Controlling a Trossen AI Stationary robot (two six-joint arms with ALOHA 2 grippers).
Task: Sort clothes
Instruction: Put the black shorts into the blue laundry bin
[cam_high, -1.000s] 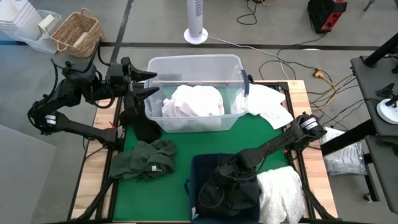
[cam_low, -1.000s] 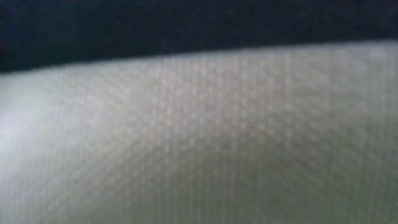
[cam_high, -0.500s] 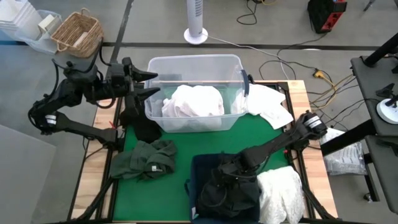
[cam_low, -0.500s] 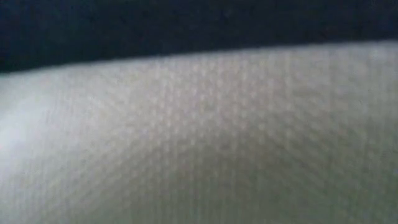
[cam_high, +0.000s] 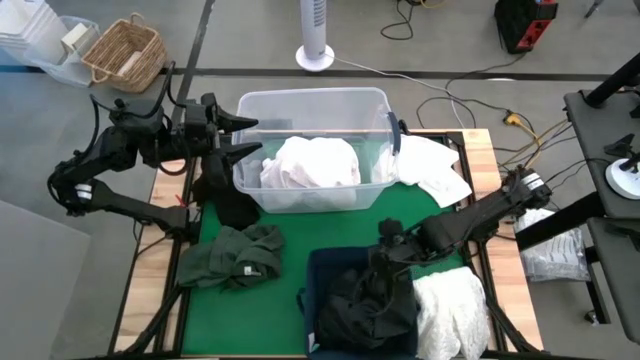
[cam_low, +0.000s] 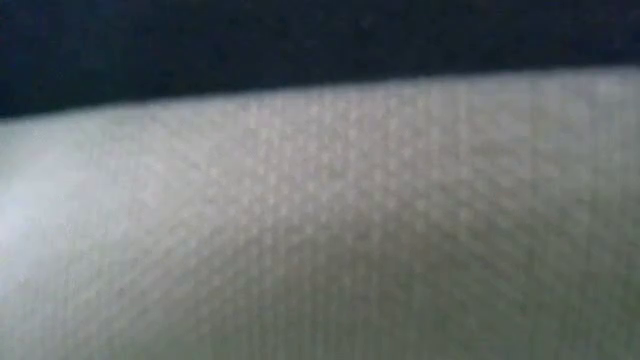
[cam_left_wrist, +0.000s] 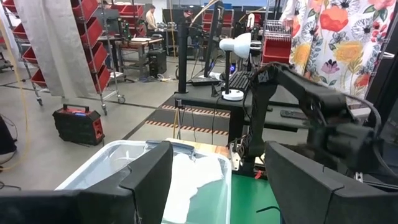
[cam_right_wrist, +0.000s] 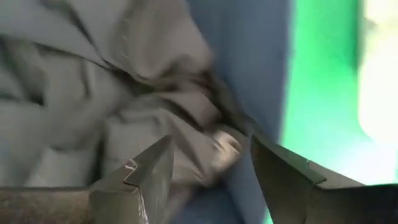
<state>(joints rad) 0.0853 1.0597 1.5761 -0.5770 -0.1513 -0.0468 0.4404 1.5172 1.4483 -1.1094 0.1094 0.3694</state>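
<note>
Risks first. Dark garment (cam_high: 368, 305) dropped in navy bin (cam_high: 322, 268) at 6 o'clock on counter (cam_high: 470, 140), bunched high toward the bin's 3 o'clock wall; could slump over the rim onto white garment (cam_high: 452, 305) just beside it, mixing piles. Right gripper (cam_high: 388, 240) just above that heap, jaws apart, nothing held in the right wrist view, though a fold sits close under the fingers (cam_right_wrist: 140, 177); any snag would likely drag the cloth back out when the arm lifts. Dark green garment (cam_high: 235, 255) at 8 o'clock and black garment (cam_high: 228, 195) at 9 o'clock lie loose on the green mat (cam_high: 330, 225), black one tucked against the tub's wall; grabbing it there risks nudging the tub. Low view fully blocked by pale fabric, no use for checking.

Containers. Clear tub (cam_high: 310, 105) at 12 o'clock: white clothes (cam_high: 310, 165) inside. Another white piece (cam_high: 430, 170) at 2 o'clock, draped outside the tub, touching it. Navy bin: dark clothes only.

Left gripper (cam_high: 240, 135) hovers at 10 o'clock by the tub's corner, jaws wide apart, empty.
</note>
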